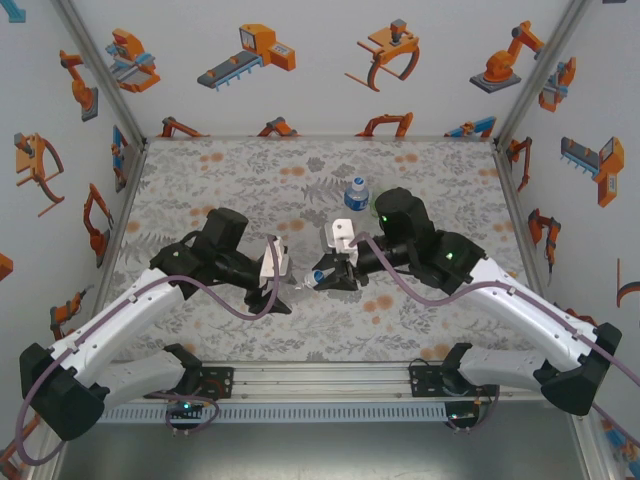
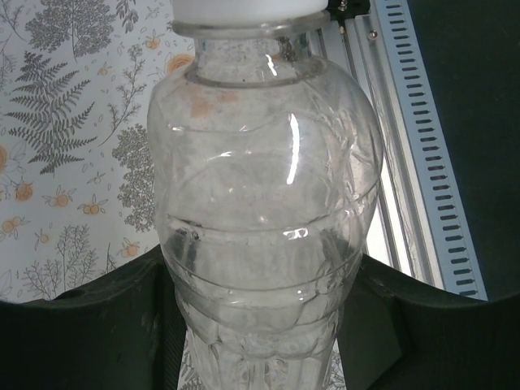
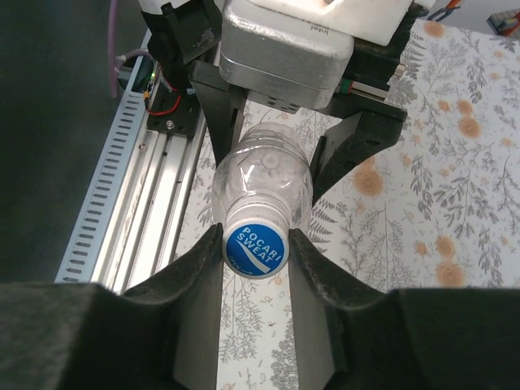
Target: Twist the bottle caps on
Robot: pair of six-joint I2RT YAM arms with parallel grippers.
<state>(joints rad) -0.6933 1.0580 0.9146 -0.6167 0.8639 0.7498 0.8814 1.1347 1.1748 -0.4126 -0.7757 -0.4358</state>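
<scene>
right gripper tight on blue-topped cap

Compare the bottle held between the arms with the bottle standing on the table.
The held bottle lies sideways, left end effector on its body, right end effector on its cap; the standing bottle is upright, untouched. The held bottle is unlabelled; the standing bottle has a blue label. Both are small clear plastic.
</scene>
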